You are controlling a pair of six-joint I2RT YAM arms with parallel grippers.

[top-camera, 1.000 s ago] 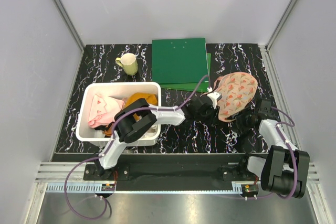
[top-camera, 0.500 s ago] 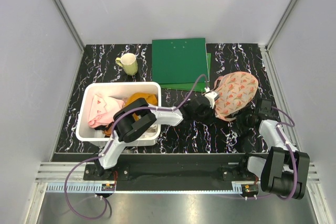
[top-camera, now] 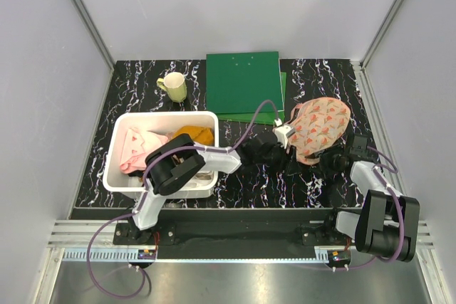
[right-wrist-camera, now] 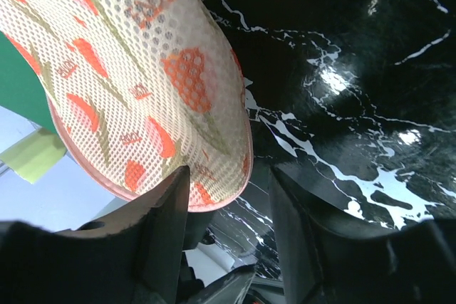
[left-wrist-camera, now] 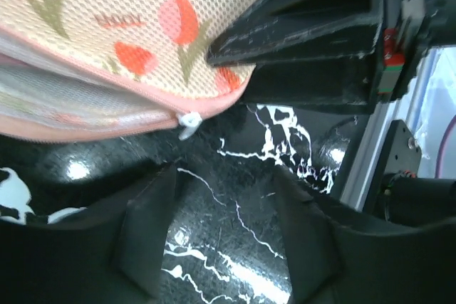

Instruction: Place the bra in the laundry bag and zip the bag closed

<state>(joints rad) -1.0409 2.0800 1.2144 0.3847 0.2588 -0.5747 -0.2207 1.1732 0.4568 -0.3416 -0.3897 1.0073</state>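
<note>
Laundry bag (top-camera: 322,127): one; cup (top-camera: 173,87): one; bin (top-camera: 165,114): one.

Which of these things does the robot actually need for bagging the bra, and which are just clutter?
In the job: laundry bag, its zipper pull, left gripper, right gripper. The bra itself is not in sight.

Just lying about: white bin holding pink cloth and orange garment, mug, green folders.

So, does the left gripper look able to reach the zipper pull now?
Probably yes: the left gripper is open and the zipper pull hangs just ahead of it, with nothing in between.
</note>
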